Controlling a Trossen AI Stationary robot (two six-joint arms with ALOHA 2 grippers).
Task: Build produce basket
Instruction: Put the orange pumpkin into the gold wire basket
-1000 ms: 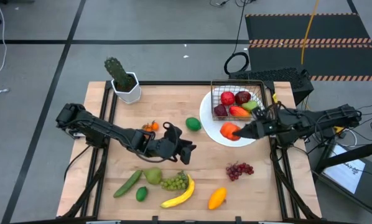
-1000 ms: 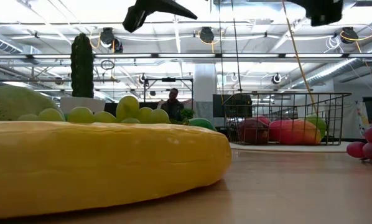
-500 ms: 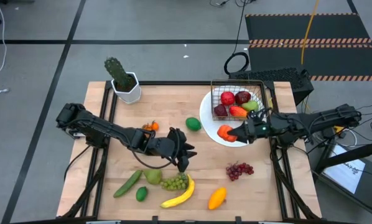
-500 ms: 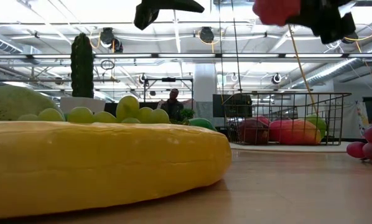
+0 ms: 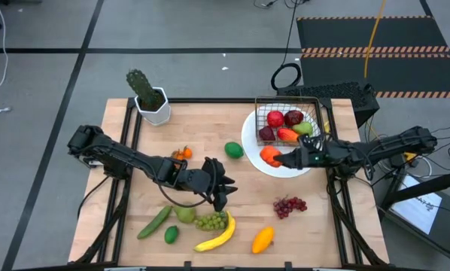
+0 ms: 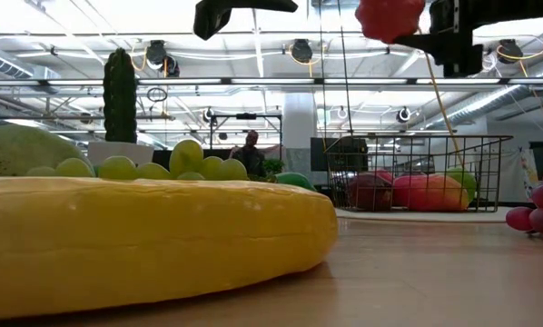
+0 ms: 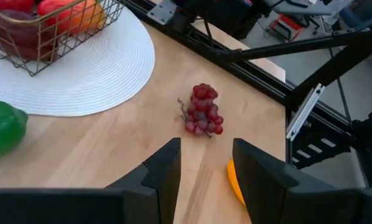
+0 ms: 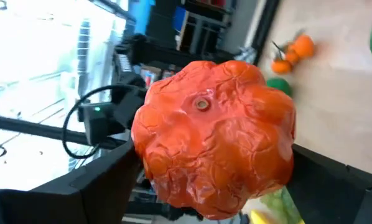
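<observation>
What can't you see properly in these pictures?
- Low view: the banana fills the front and hides most produce behind it.
- Right wrist view: the red-orange fruit covers the right pincer's tips.
- Low view: the basket contents overlap, so they cannot be counted.

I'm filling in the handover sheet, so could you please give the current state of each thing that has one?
Right tool: shut on the red-orange fruit, lifted above the plate.
Left tool: open, empty, above the table.
Basket: upright on the plate, partly filled.
Purple grapes: lying loose.

Wooden table (image 5: 210, 128): plate (image 5: 253, 156), cactus pot (image 5: 154, 110), banana (image 5: 218, 235).
</observation>
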